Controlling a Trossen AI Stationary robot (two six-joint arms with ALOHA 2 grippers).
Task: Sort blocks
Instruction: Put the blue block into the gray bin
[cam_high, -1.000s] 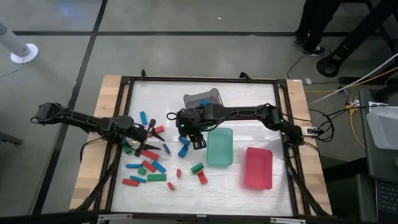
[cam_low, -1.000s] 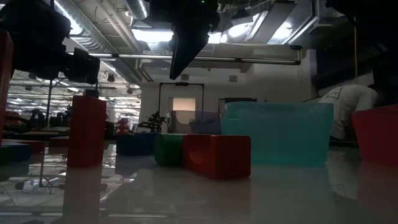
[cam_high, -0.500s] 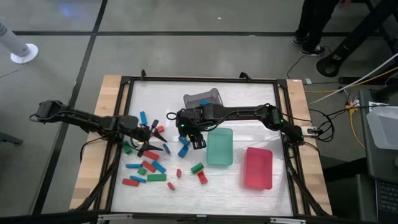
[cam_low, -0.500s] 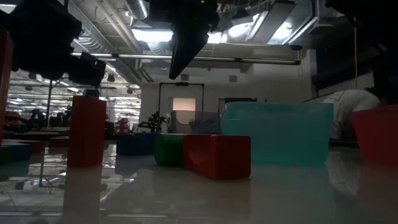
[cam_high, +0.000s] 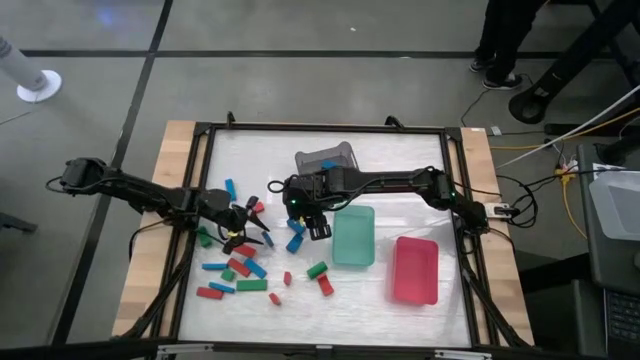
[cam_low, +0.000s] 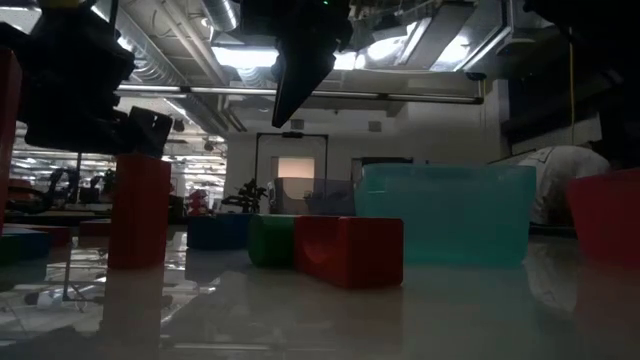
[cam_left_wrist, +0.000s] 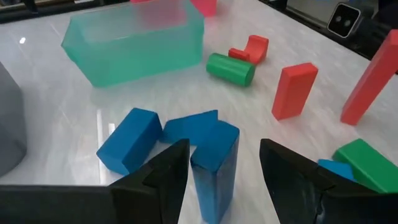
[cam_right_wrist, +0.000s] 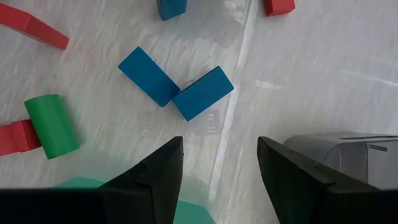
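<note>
Red, blue and green blocks lie scattered over the white table's left half (cam_high: 245, 270). My left gripper (cam_high: 252, 228) reaches in low from the left and is open. Its fingers (cam_left_wrist: 163, 177) stand on either side of an upright blue block (cam_left_wrist: 214, 165), and no touch shows. Just beyond lie two more blue blocks (cam_left_wrist: 129, 142) (cam_left_wrist: 189, 126). My right gripper (cam_high: 312, 226) hangs open above that same pair (cam_right_wrist: 149, 76) (cam_right_wrist: 203, 93) with nothing between its fingers.
A green tray (cam_high: 353, 236) and a red tray (cam_high: 415, 270) sit right of the blocks, and a grey basket (cam_high: 325, 160) stands behind my right gripper. A green cylinder (cam_left_wrist: 230, 67) and an upright red block (cam_left_wrist: 293, 90) stand near the blue ones. A person's legs show beyond the far edge.
My left gripper has sunk lower and turned a little, coming in around the upright blue block. Its fingers stay open. My right arm and the blocks have kept still.
</note>
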